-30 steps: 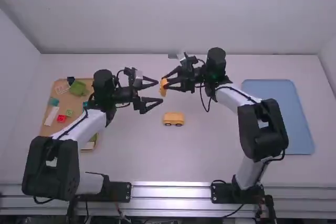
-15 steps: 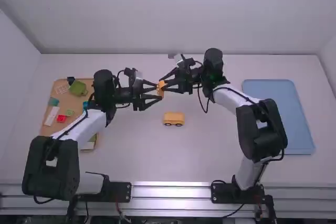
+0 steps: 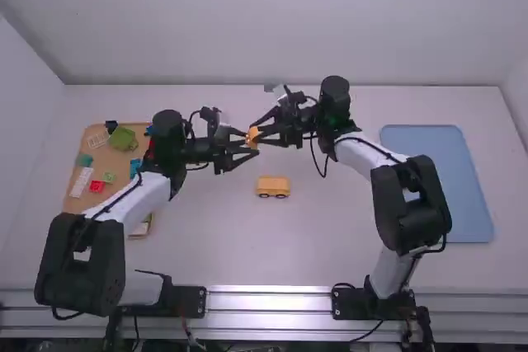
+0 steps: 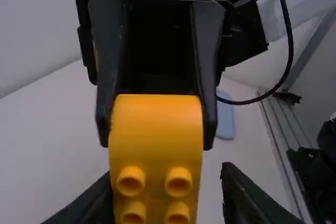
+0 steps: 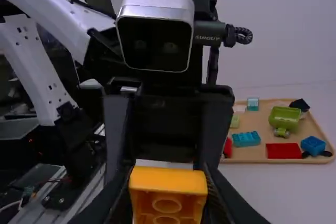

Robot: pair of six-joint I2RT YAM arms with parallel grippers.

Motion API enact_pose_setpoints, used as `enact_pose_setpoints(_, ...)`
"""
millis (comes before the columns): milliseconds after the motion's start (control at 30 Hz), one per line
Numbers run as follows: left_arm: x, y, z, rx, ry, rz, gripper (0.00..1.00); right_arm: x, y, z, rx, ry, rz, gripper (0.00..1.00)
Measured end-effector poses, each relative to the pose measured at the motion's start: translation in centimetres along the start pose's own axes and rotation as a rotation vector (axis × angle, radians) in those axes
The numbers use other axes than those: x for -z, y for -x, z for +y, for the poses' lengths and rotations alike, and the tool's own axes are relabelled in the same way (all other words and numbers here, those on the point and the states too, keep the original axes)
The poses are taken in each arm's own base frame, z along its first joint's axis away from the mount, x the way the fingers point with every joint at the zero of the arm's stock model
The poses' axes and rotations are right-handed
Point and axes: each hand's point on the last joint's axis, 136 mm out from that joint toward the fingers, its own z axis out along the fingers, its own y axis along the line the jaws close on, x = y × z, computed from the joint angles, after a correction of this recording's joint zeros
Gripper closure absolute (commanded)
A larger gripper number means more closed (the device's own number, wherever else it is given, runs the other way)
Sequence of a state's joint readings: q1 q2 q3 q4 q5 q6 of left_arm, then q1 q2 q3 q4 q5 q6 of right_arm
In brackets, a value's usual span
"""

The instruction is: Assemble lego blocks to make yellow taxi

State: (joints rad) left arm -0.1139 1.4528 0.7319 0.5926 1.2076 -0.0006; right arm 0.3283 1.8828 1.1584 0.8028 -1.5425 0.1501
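A yellow block meets two robot hands above the white table — the right gripper clamped on its sides, the left gripper spread open around its studded end. Nearer the arms' bases, a yellow wheeled car base sits on the tabletop — between wooden tray and blue tray.

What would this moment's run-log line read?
right pincer: shut on studded yellow block | left pincer: open around it | wheeled yellow piece: on table | handover looks likely
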Motion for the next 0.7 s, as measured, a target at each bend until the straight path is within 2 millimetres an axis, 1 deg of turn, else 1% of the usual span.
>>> enact_pose_setpoints(67,0.0,0.0,0.2,0.000,0.011,0.000,0.73,0.0,0.0,0.1,0.000,0.007,0.001,0.85)
enact_pose_setpoints(100,0.0,0.0,0.3,-0.003,0.015,0.000,0.78,0.1,0.0,0.1,0.001,0.005,0.001,0.67)
enact_pose_setpoints(133,0.0,0.0,0.3,-0.003,0.016,0.000,0.78,0.1,0.0,0.1,0.001,0.004,0.001,0.48)
enact_pose_setpoints(167,0.0,0.0,0.3,-0.007,0.018,0.000,0.80,0.1,0.0,0.1,-0.002,0.004,0.001,0.21)
enact_pose_setpoints(200,0.0,0.0,0.3,0.001,0.014,0.000,0.82,0.1,0.0,0.0,0.000,-0.001,0.000,0.01)
enact_pose_setpoints(300,0.1,0.1,0.3,0.019,0.016,-0.003,0.82,0.2,0.1,-0.5,-0.003,-0.030,-0.005,0.01)
enact_pose_setpoints(333,0.2,0.1,0.5,0.035,0.022,-0.004,0.84,0.2,0.1,-0.9,-0.016,-0.049,-0.008,0.01)
enact_pose_setpoints(400,0.7,0.0,1.2,0.087,0.055,-0.005,0.86,0.9,0.3,-2.7,-0.064,-0.157,-0.027,0.01)
enact_pose_setpoints(467,1.5,-0.4,2.4,0.145,0.109,-0.003,0.85,2.0,0.1,-4.6,-0.126,-0.263,-0.042,0.01)
enact_pose_setpoints(500,2.2,-0.8,3.3,0.192,0.157,0.000,0.84,3.6,-0.7,-6.7,-0.217,-0.393,-0.049,0.01)
enact_pose_setpoints(533,2.6,-1.1,3.8,0.215,0.180,0.003,0.85,4.0,-0.9,-7.1,-0.238,-0.421,-0.049,0.01)
enact_pose_setpoints(567,3.5,-1.7,5.0,0.270,0.246,0.011,0.85,5.8,-2.5,-8.7,-0.336,-0.559,-0.034,0.01)
enact_pose_setpoints(600,4.0,-2.3,5.7,0.305,0.294,0.019,0.86,7.1,-3.7,-9.6,-0.402,-0.660,-0.013,0.01)
enact_pose_setpoints(633,4.7,-3.2,6.6,0.353,0.366,0.037,0.88,8.7,-5.0,-10.3,-0.450,-0.772,0.022,0.01)
enact_pose_setpoints(667,5.1,-3.8,7.1,0.384,0.407,0.054,0.90,9.3,-5.6,-10.4,-0.473,-0.823,0.045,0.01)
enact_pose_setpoints(700,5.7,-5.0,7.6,0.437,0.472,0.091,0.91,10.1,-6.6,-10.3,-0.500,-0.901,0.096,0.01)
